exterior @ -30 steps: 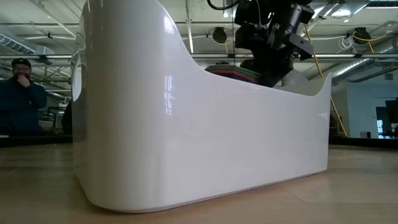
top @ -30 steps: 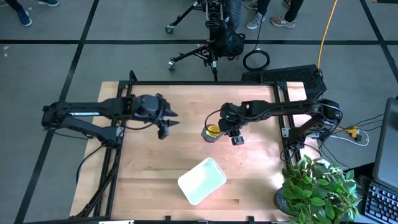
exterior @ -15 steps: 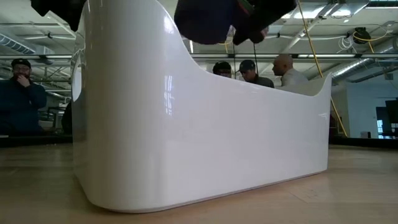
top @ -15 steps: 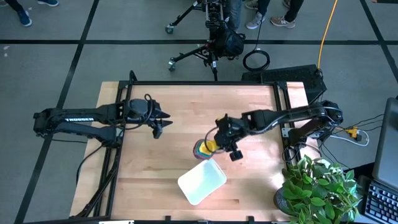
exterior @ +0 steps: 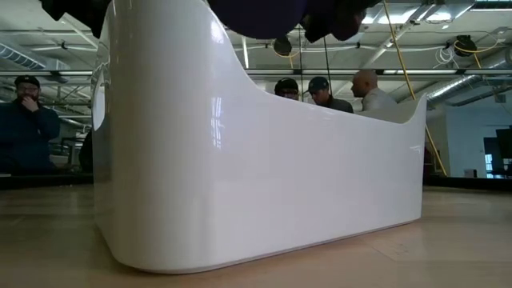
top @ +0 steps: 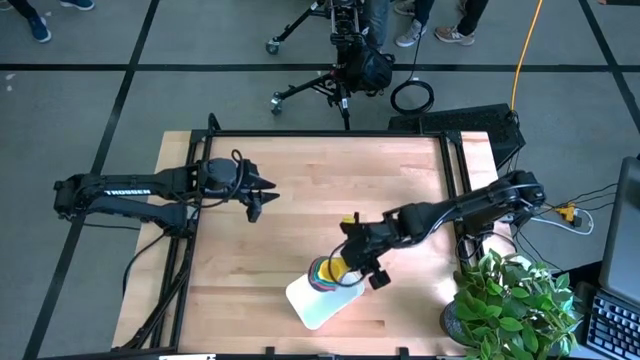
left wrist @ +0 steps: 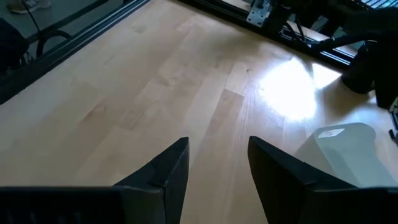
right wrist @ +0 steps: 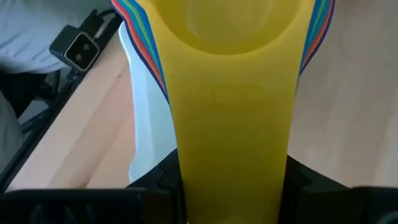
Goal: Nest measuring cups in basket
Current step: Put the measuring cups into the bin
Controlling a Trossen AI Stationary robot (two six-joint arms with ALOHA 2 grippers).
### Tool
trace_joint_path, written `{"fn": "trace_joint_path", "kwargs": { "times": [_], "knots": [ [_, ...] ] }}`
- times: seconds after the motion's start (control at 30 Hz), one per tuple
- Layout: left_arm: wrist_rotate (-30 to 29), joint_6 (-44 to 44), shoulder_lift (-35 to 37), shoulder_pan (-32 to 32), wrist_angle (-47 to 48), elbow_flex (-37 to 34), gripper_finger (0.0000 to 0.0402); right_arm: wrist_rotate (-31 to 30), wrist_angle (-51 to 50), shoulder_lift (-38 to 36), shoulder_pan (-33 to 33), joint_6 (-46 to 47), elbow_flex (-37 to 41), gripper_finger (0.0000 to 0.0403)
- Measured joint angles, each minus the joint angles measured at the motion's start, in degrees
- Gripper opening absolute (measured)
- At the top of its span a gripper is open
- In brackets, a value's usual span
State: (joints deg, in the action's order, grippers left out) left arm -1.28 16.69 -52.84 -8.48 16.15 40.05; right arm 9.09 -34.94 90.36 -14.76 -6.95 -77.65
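The measuring cups (top: 325, 272) are nested in one stack, with the yellow cup (right wrist: 236, 18) on top and several coloured rims under it. My right gripper (top: 352, 262) is shut on the stack and holds it over the far corner of the white basket (top: 322, 295). The basket stands on the table near the front edge. It fills the low view (exterior: 256, 160), where a dark shape (exterior: 264, 10) hangs above its rim. My left gripper (top: 262, 195) stands open above the table's left part, nothing between its fingers (left wrist: 168, 174). My right gripper pinches the stacked flat handles, the yellow one (right wrist: 230, 162) uppermost, between its two fingers (right wrist: 163, 182). The handles run along the fingers, away from the wrist. The fingers slant downward from the table's right side. The stack hangs clear of the table, roughly level, over the basket's far rim.
A potted plant (top: 510, 300) stands at the table's near right corner. Bare wood lies between the left gripper and the basket (left wrist: 348, 146). A wheeled stand (top: 340, 60) is on the floor beyond the far edge. People (exterior: 320, 90) show in the room behind.
My right gripper has carried the stack from the table's middle toward the near edge and a little left, rising, until it hangs over the basket's far corner. My left gripper drew back toward the left edge, sank a little, then kept still.
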Motion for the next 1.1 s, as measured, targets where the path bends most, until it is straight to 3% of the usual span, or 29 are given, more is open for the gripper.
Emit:
{"fn": "trace_joint_path", "kwargs": {
  "times": [1.1],
  "knots": [
    [1.2,0.3,0.0,0.4,0.3,0.0,0.0168,1.5,6.0,21.4,-1.5,0.3,-2.4,0.0129]
  ]
}}
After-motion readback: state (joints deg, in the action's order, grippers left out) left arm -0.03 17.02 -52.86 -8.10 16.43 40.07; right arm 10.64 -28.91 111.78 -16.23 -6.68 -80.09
